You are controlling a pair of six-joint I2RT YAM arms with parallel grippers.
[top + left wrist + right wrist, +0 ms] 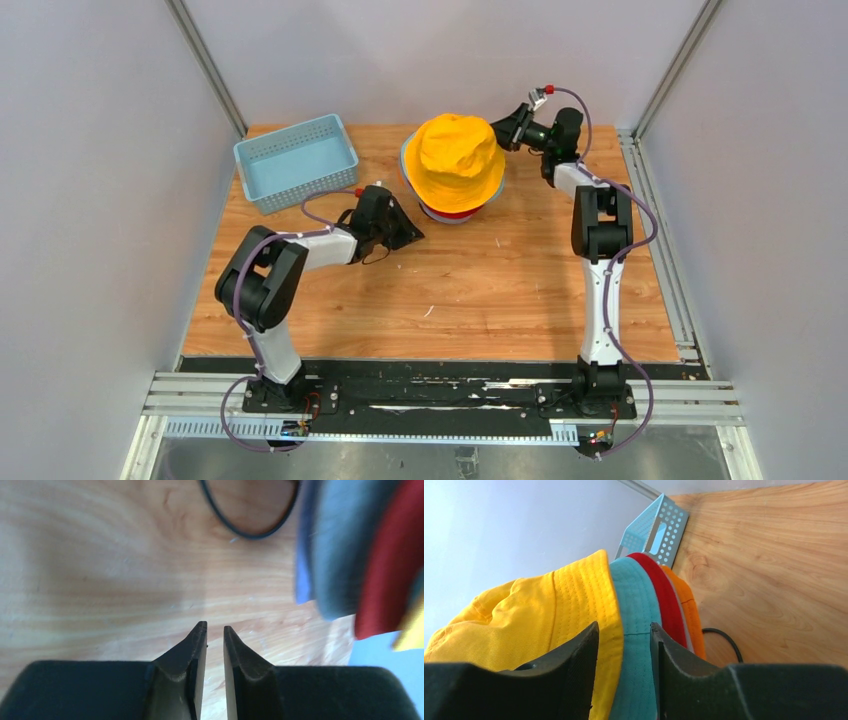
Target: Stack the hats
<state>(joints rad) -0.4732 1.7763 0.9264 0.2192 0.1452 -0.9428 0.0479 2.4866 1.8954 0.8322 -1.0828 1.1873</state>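
the stacking looks all but finished, as far as can be judged: every hat in view sits in one pile at the far middle of the table point(450, 290), just right of the light blue basket point(300, 185), and no loose hat shows anywhere else. the yellow hat point(455, 160) crowns the pile, its crown soft and dented, its brim drooping over the ones beneath. from the right wrist the brims fan out in order under it: teal hat point(636, 610), red hat point(664, 600), a thin grey edge, then the orange hat point(686, 610) lowest, with a black wire loop point(724, 635) peeping out below on the wood. the right gripper point(624, 625) is at the far right side of the pile, its jaws moderately apart with the yellow and teal brim edges seen between them; whether it pinches them or merely frames them cannot be told. the left gripper point(215, 627) hovers low over bare wood near and left of the pile, jaws nearly together, holding nothing. what seems left is only letting go, or a last tidying of the top brim.
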